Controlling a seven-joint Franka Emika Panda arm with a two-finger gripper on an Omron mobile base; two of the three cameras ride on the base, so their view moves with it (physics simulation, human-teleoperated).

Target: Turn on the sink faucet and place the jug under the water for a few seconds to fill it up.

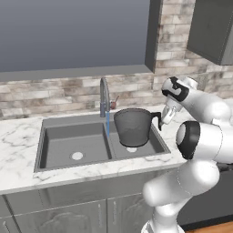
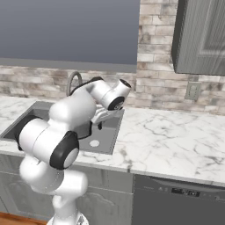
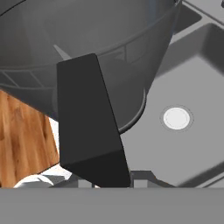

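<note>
Jug [image 1: 133, 127] held up over the right basin of the sink [image 1: 45, 150], tilted a little — jaws clamped on its black handle [image 3: 89, 127]. Gripper [image 1: 164, 119] sits at the jug's right side. Water [image 1: 108, 123] runs from the sink faucet [image 1: 104, 95] just left of the jug, not into it. Marble bench [image 1: 18, 136] around.

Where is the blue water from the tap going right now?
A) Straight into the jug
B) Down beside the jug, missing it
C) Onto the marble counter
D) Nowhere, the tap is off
B: in the left base view the water drops from the sink faucet toward the sink, just left of the jug that the hand holds by its handle over the right basin.
</note>
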